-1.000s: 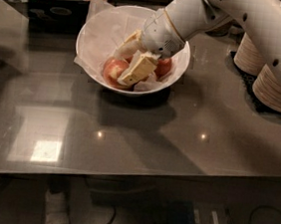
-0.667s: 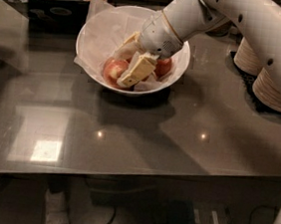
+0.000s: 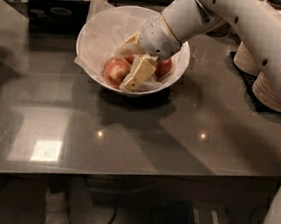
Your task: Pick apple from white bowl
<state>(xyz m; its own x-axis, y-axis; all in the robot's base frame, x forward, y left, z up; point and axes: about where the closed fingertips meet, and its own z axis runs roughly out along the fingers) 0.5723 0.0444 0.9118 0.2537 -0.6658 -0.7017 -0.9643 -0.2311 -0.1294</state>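
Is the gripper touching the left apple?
Cannot tell. Camera view: gripper sits inside the white bowl, overlapping the left apple; no plain contact or gap.

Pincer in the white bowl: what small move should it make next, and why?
Probably shift the pincer a little sideways, toward the apple that shows most fully. The pincer sits low inside the white bowl, between two apples, and the other apple is partly hidden behind it. The open-lying apple seems the easier target.
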